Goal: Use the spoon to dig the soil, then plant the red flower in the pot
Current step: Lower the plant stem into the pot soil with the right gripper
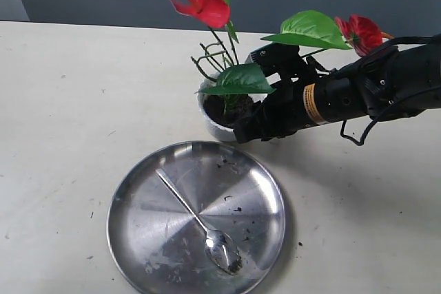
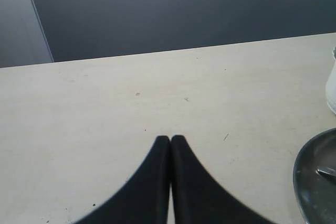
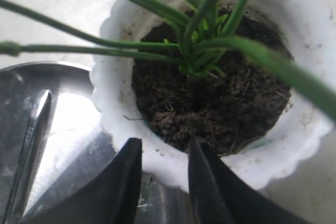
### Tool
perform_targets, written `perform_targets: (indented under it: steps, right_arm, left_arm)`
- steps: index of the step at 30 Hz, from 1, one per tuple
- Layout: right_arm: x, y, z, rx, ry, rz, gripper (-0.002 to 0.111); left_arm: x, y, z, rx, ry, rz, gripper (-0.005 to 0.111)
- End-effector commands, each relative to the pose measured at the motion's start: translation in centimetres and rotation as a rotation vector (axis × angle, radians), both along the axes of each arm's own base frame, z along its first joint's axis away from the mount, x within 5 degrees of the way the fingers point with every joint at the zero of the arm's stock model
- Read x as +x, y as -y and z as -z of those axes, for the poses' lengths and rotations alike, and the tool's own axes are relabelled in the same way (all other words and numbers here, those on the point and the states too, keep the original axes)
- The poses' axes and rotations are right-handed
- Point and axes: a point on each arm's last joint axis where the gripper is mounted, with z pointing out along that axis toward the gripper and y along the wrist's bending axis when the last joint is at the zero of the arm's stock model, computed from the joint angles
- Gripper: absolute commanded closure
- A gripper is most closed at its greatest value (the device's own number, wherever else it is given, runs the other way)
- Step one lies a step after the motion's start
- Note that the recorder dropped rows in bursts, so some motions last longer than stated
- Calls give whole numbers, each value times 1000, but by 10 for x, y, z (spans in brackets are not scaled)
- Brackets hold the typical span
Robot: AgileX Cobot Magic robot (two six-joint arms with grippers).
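The white scalloped pot (image 1: 209,120) (image 3: 294,145) stands behind the steel plate, holding dark soil (image 1: 219,107) (image 3: 210,108). In the soil stands the red flower (image 1: 203,1), with a second bloom (image 1: 362,32) to the right, and its green stems (image 3: 194,40) meet at the soil's middle. My right gripper (image 1: 241,129) (image 3: 165,148) is open at the pot's near rim, holding nothing. The spoon (image 1: 200,222) lies on the plate, soil in its bowl. My left gripper (image 2: 170,138) is shut and empty over bare table, out of the exterior view.
The large round steel plate (image 1: 138,239) (image 3: 68,124) (image 2: 310,182) lies in front of the pot with soil crumbs scattered on it. The pot's side (image 2: 332,85) shows at the edge of the left wrist view. A dark wall runs behind the table.
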Motion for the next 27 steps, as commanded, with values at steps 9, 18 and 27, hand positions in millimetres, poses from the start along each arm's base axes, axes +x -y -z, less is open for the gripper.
perform_targets:
  steps: [9,18,27]
  right_arm:
    - [1,4,0,-20,14,18,77]
    - [12,-2,-15,7,67,5,77]
    - [19,-6,-26,27,102,-5,77]
  left_arm:
    - [0,0,-2,-6,17,6,106]
    - [0,0,-2,-6,17,6,106]
    - [0,0,-2,-6,17,6,106]
